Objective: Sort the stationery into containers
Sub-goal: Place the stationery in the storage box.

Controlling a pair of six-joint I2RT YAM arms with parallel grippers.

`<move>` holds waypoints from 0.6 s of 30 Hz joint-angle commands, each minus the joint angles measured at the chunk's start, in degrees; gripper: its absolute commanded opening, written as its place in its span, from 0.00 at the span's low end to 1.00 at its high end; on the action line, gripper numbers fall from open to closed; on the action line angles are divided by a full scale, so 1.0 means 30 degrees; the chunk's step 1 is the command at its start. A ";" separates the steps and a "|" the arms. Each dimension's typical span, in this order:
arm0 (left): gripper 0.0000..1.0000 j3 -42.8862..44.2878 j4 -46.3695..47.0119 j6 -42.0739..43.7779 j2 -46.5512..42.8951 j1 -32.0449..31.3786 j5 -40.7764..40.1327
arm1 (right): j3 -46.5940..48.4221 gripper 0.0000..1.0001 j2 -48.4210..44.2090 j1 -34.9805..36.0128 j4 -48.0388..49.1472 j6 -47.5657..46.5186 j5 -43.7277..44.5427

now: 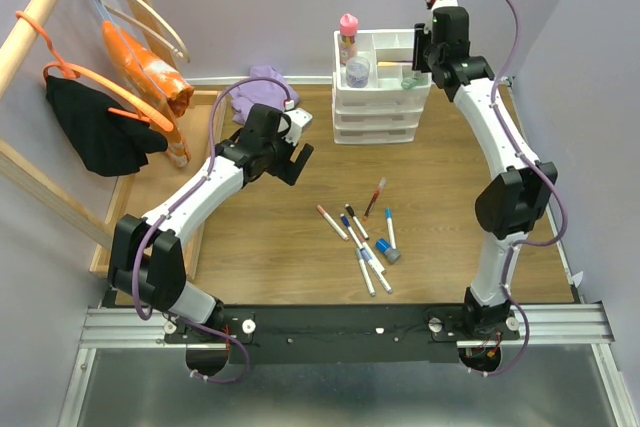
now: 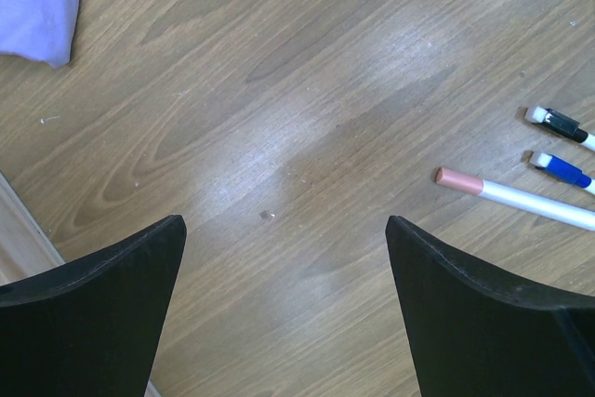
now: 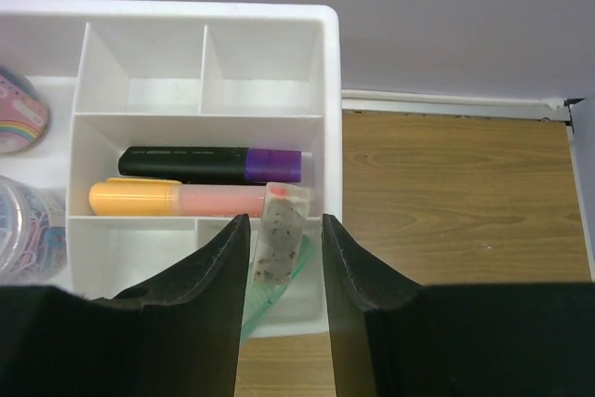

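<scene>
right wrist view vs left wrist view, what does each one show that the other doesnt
Only the right wrist: the white divided tray, a black-and-purple highlighter and an orange highlighter lying in one compartment, and a speckled grey piece between the parted jaws of the right gripper.
Only the left wrist: a corner of the purple cloth, a pink-capped marker, a blue-capped marker and a black-capped marker, with the left gripper open over bare wood.
Both: the wooden table.

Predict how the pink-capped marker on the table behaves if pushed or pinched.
The pink-capped marker looks thin and round, lying flat on the smooth table, so a sideways push would probably roll it. Its plastic barrel is likely stiff and light. Being so low, it may slip from the open left gripper unless pinched squarely.
</scene>
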 commanded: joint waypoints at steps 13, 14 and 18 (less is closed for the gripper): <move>0.98 -0.0103 0.0607 -0.0423 -0.0373 -0.0341 0.0524 | -0.3291 0.34 -0.3069 -0.0111 -0.2351 -0.0343 -0.5440; 0.98 -0.0191 0.0637 -0.0394 -0.0402 -0.0370 0.0465 | -0.3584 0.33 -0.3040 -0.0111 -0.2441 -0.0925 -0.5765; 0.98 -0.0426 0.0696 -0.0306 -0.0491 -0.0400 0.0377 | -0.4173 0.53 -0.2659 -0.0111 -0.2734 -0.2421 -0.6700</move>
